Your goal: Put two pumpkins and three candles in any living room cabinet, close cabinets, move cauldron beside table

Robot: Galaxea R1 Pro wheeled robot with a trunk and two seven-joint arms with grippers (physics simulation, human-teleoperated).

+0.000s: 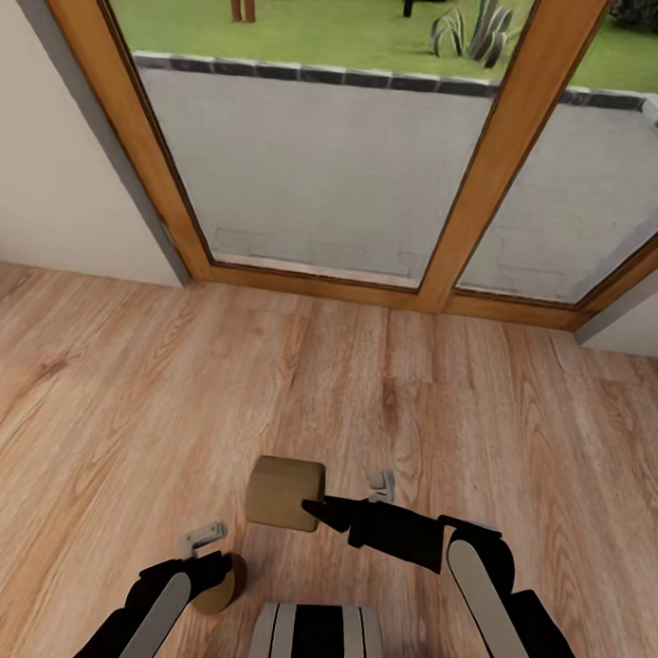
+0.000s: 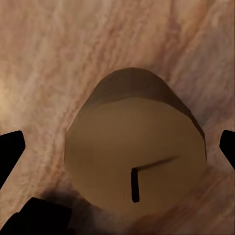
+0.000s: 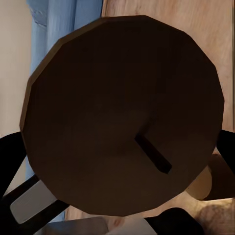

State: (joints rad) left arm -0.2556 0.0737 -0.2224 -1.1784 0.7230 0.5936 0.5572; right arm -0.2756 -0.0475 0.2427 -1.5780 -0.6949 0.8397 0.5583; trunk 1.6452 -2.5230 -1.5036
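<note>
One candle is held above the wood plank floor (image 1: 128, 388). One beige candle (image 1: 283, 493) hangs sideways at the tip of my right gripper (image 1: 310, 507), which is shut on it. In the right wrist view this candle (image 3: 122, 112) looks dark, its wick end facing the camera between the black fingers (image 3: 10, 161). My left gripper (image 1: 222, 574) is open around the second candle (image 1: 215, 591), low at the left. The left wrist view shows that candle (image 2: 134, 152) from its wick end, with the fingertips (image 2: 10, 147) at either side. Pumpkins, cabinet, cauldron and table are out of view.
Wood-framed glass doors (image 1: 466, 220) stand ahead, with a paved terrace and lawn behind them. White walls (image 1: 49, 186) flank the doors at left and right. A strip of blue sofa (image 3: 58, 24) shows past the candle in the right wrist view.
</note>
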